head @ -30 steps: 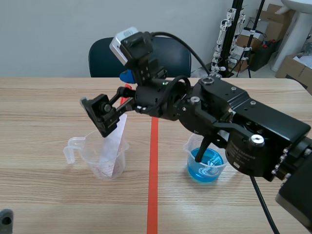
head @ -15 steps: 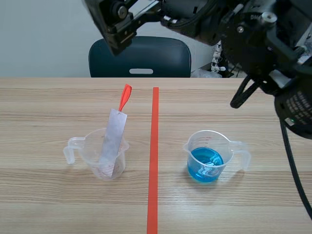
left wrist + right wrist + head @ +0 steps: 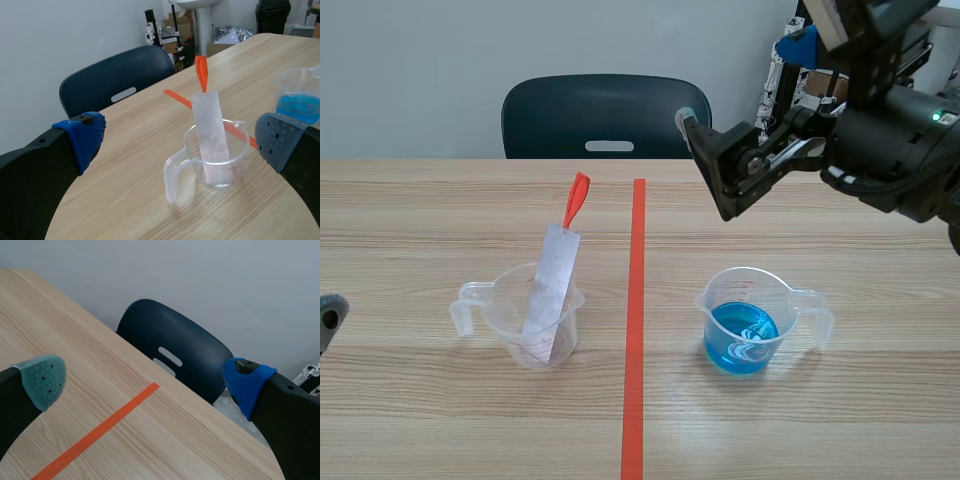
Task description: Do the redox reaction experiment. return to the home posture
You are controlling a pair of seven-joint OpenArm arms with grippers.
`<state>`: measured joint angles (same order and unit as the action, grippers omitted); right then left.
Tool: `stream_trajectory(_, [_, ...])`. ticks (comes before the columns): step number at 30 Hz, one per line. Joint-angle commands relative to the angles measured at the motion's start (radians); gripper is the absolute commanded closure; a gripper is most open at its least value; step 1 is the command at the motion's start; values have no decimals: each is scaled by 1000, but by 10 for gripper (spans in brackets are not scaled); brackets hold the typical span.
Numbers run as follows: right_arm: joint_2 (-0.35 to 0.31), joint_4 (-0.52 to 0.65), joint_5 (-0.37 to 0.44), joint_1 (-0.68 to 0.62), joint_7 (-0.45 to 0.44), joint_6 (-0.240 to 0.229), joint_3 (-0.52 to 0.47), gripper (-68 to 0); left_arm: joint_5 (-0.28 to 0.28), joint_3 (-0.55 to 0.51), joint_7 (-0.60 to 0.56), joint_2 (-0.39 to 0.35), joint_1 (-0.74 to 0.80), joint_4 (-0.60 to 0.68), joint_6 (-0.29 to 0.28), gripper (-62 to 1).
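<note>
Judging step: homing, not chemistry. Both hands hold nothing.

- Right gripper point(image 3: 142, 384): fingers spread wide, empty. In the scene view it hangs raised over the far right of the table point(image 3: 420, 220), beyond the blue-liquid beaker point(image 3: 745, 322) and clear of it.
- Left gripper point(image 3: 178, 140): fingers wide apart, empty, low at its own side.
- Clear beaker point(image 3: 535, 325) stands ahead of the left gripper, apart from both pads. Pale strip point(image 3: 552, 285) leans inside it, with its orange-red tip point(image 3: 578, 198) above the rim.
- Dark chair point(image 3: 605, 115) sits behind the table.

Next move, as I read it: draw the right arm back and down on its own side, passing wide of the blue-liquid beaker. The left gripper should go nowhere forward, since the strip looks easy to knock.
</note>
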<state>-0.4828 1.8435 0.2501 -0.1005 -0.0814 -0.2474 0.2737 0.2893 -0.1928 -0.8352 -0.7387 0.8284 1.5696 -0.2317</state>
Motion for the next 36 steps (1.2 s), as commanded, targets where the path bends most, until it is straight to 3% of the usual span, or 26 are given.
stream_trajectory(1, [-14, 61, 3, -24, -19, 5, -20, -679, 5, -20, -2, 47, 11, 17, 2, -623])
stream_trajectory(6, [-29, 168, 3, -171, -20, 20, -99, -679, -22, -63, 74, 113, 58, 148, 2, -623])
stream_trajectory(13, [-29, 279, 3, -360, -79, 20, -180, -679, -196, -79, 156, 246, 85, 299, 3, -623])
stream_trajectory(18, [-29, 301, 2, -480, -175, 19, -237, -679, -304, -79, 157, 340, 87, 338, 2, -623])
stream_trajectory(23, [-30, 301, -42, -572, -244, 19, -284, -679, -309, -76, 151, 328, 110, 337, 2, -623])
stream_trajectory(31, [-30, 304, -41, -687, -278, 12, -351, -679, -307, -61, 112, 266, 184, 360, 9, -623])
stream_trajectory(36, [-30, 337, -33, -722, -259, -14, -399, -679, -301, -45, 114, 253, 212, 369, 65, -623])
